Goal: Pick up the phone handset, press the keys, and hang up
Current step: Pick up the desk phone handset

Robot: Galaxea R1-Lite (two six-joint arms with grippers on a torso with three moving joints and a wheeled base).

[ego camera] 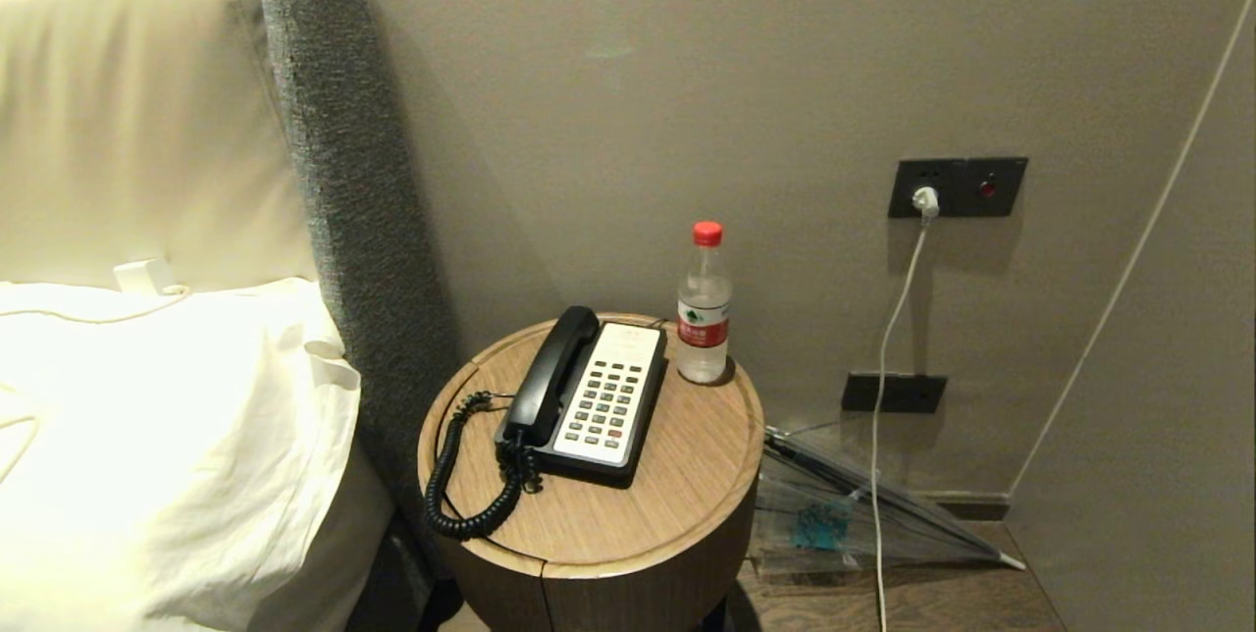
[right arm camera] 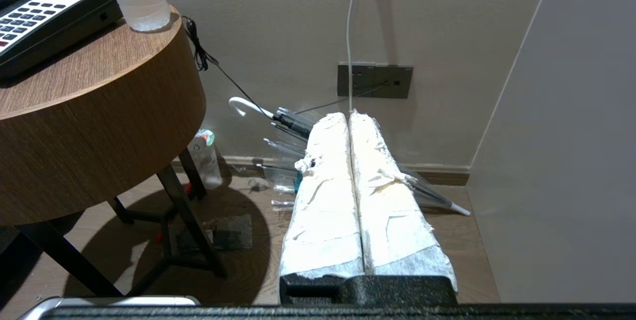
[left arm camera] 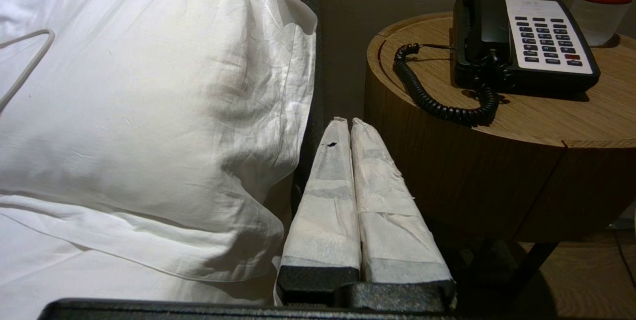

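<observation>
Phone handset [ego camera: 551, 372] lies in its cradle on the left side of the phone base [ego camera: 601, 403], nothing lifted yet.

From where I stand, both arms hang low beside the round wooden table [ego camera: 677, 475], out of the head view: the left gripper [left arm camera: 346, 122] sits between bed and table with its 2 padded fingers pressed together on nothing, and the right gripper [right arm camera: 348, 116] on the table's far side is likewise closed and empty. To start well, I'd judge a gripper should open, rise above the tabletop and come down across the handset's middle, keeping clear of the water bottle [ego camera: 704, 306] to the right of the base and leaving slack in the coiled cord [ego camera: 461, 480] at the front edge.
</observation>
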